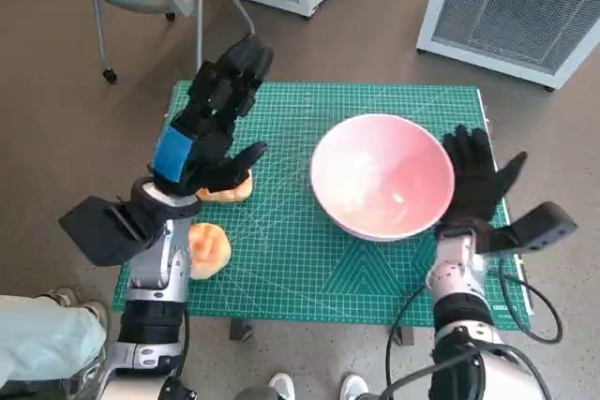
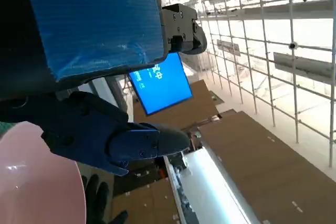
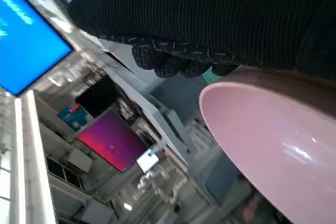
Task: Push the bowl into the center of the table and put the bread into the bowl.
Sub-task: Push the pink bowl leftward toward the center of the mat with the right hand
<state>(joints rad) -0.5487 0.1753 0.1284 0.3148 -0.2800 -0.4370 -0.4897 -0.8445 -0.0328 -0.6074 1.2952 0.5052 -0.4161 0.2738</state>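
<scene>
Head view: the pink bowl (image 1: 382, 175) sits right of the tabletop's (image 1: 281, 269) middle, the right hand (image 1: 476, 178) spread flat against its rim. Two bread pieces (image 1: 208, 248) lie at the left edge under the raised, spread left hand (image 1: 211, 124). A hard shove could tip the bowl.

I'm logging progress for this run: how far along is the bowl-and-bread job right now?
Done: nothing fully. The pink bowl sits right of the mat's middle and is empty. In hand: the right hand is open against the bowl's right side, placed to push it. Left: both bread pieces lie at the mat's left edge, and the left hand hovers open above them, holding nothing.
</scene>
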